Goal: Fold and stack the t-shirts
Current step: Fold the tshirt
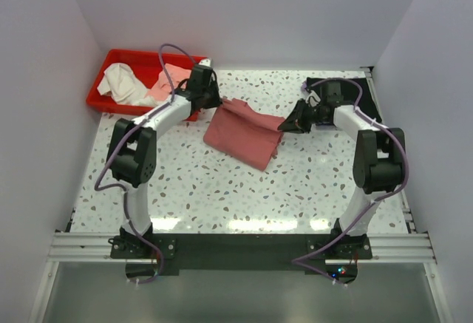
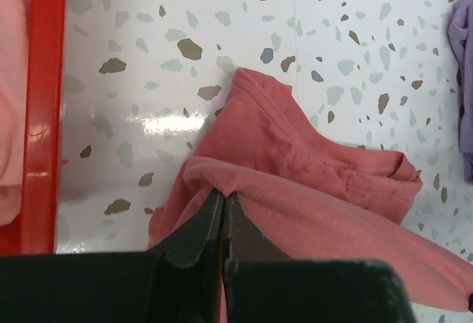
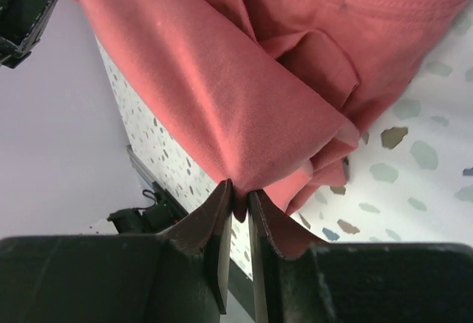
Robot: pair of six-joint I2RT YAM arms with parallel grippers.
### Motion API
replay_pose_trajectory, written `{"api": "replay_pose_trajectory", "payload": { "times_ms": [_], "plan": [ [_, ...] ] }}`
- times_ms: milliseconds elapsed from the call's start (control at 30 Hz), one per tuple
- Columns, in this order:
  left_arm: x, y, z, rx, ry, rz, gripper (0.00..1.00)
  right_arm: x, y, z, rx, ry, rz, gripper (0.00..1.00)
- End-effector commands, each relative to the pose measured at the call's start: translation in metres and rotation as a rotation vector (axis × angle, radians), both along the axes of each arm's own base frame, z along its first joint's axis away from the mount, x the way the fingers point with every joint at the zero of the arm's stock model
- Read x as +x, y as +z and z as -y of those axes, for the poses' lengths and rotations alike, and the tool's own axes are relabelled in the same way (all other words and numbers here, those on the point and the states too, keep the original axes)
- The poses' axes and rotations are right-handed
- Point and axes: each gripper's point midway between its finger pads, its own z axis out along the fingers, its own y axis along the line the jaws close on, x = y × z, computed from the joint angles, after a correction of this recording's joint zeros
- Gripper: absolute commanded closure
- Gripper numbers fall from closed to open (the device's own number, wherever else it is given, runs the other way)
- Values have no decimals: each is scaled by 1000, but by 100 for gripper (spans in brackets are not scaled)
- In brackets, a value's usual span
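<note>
Your left gripper (image 1: 216, 103) is clamped down on the rose-red t-shirt (image 1: 244, 134). In the left wrist view the two fingers (image 2: 198, 228) are pinched together with a fold of the hem caught between them. Almost the same deal for the right gripper (image 1: 284, 126): the wrist cam shows it just starting to open on a bunched edge of the same shirt, with the cloth draping up and away from the tips.

So you're holding that shirt at two spots, the left arm on its far-left corner and the right arm on its right edge. The shirt sits around the middle of the speckled table (image 1: 222, 190), a bit toward the far side. It's loosely doubled over, and the near part lies flat on the surface.

The black t-shirt (image 1: 361, 86) is over in the far right corner of the table, partly hidden behind your right arm, so I can't tell whether it's folded.

The red bin (image 1: 131, 52) at the far left has a white cloth (image 1: 122, 83) and a pink cloth (image 1: 166, 83) in it.
</note>
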Motion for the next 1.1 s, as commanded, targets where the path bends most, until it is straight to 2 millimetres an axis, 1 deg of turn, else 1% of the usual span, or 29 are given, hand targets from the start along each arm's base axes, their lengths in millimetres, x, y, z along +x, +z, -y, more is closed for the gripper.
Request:
{"api": "replay_pose_trajectory", "payload": {
  "times_ms": [0, 67, 100, 133, 167, 200, 233, 267, 300, 333, 367, 400, 433, 467, 500, 533, 567, 600, 633, 667, 700, 733, 800, 833, 900, 933, 967, 1000, 1067],
  "plan": [
    [30, 14, 0, -20, -2, 73, 100, 24, 4, 3, 12, -15, 39, 82],
    [36, 14, 0, -22, 3, 74, 100, 33, 6, 3, 11, -16, 53, 77],
    [37, 4, 3, -30, -12, 51, 95, 36, 4, 4, 8, -18, 49, 74],
    [42, 8, 5, -38, -17, 58, 84, 38, -1, 4, 7, -19, 35, 71],
    [42, 6, 5, -41, -16, 47, 78, 43, 2, 5, 3, -22, 45, 69],
    [43, 3, 5, -40, -15, 40, 68, 45, 2, 5, 0, -24, 42, 63],
    [44, 5, 6, -41, -20, 48, 49, 49, 4, 7, -1, -27, 50, 63],
    [45, 8, 7, -45, -26, 58, 39, 52, 7, 8, -2, -32, 56, 56],
    [45, 15, 8, -51, -32, 73, 29, 52, 9, 8, -3, -30, 64, 36],
    [44, 17, 9, -53, -43, 78, 11, 55, 19, 9, -9, -34, 89, 4],
    [44, 23, 9, -57, -49, 92, 1, 55, 23, 10, -16, -34, 101, 1],
    [42, 32, 9, -65, -53, 107, 0, 55, 27, 11, -21, -36, 116, 1],
    [37, 32, 10, -69, -65, 104, 0, 53, 31, 12, -28, -35, 121, 1],
    [36, 36, 11, -76, -70, 116, 0, 51, 40, 13, -40, -38, 147, 1],
    [32, 48, 11, -90, -77, 137, 0, 49, 43, 14, -42, -40, 153, 1],
    [25, 44, 13, -98, -99, 126, 0, 44, 42, 14, -43, -40, 152, 1],
    [21, 56, 14, -115, -110, 152, 0, 41, 51, 15, -44, -43, 178, 1],
    [17, 57, 16, -123, -120, 156, 0, 39, 53, 15, -43, -44, 183, 1],
    [9, 51, 18, -129, -138, 141, 0, 34, 51, 13, -41, -39, 182, 1],
    [7, 59, 19, -137, -143, 162, 0, 31, 52, 11, -39, -42, 184, 1],
    [3, 58, 21, -140, -149, 158, 0, 29, 57, 9, -43, -41, 201, 1],
    [-3, 53, 25, -142, -167, 144, 0, 25, 55, 4, -48, -28, 199, 1],
    [-10, 50, 31, -148, -186, 136, 0, 21, 56, -3, -61, -19, 206, 1],
    [-18, 42, 37, -146, -204, 118, 0, 19, 53, -13, -77, -14, 206, 1],
    [-27, 35, 40, -147, -207, 94, 0, 18, 48, -25, -88, -3, 211, 1],
    [-38, 20, 42, -149, -208, 55, 0, 19, 44, -37, -99, 5, 223, 1],
    [-42, 22, 42, -161, -209, 65, 0, 20, 41, -42, -98, 6, 218, 1],
    [-54, 3, 38, -155, -205, 26, 0, 21, 38, -47, -102, 11, 213, 1],
    [-60, 1, 42, -188, -215, 41, 0, 24, 24, -57, -114, 22, 177, 1]
  ]
}}
